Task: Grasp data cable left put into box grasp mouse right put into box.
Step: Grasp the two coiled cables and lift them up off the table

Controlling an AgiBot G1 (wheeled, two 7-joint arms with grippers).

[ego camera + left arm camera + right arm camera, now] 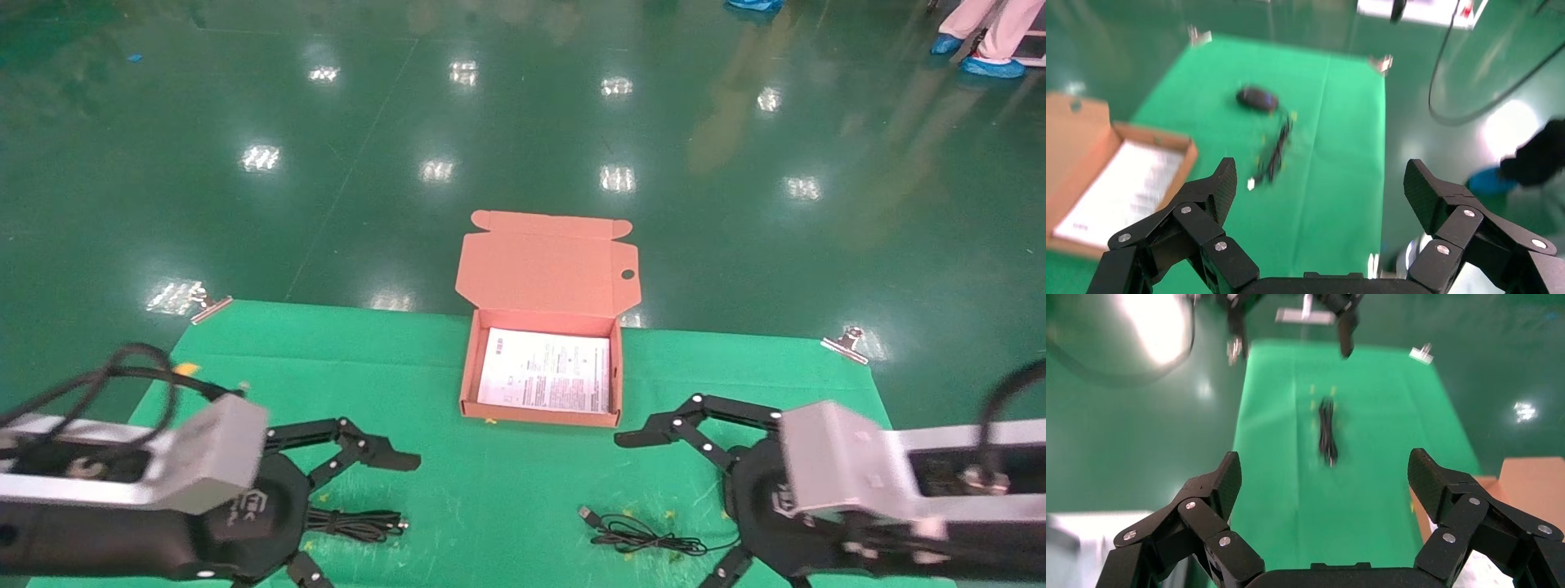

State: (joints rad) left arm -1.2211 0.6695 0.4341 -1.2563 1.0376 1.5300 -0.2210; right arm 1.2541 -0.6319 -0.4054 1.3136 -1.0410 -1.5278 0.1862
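left claw [347, 514] hangs wide open and empty right over the data cable [359, 524], whose bundle runs left-right on the desk [507, 498]. right claw [678, 506], also open, is nearer the mouse [1257, 98]. box [541, 412] sits beyond, between them

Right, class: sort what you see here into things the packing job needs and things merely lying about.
Needed for the job:
- thick black wound data cable
- small glossy black oval mouse
- open orange-brown cardboard box holding a white printed leaflet
- left claw and right claw, both open

Merely lying about:
- green cloth
- metal clips at its corners
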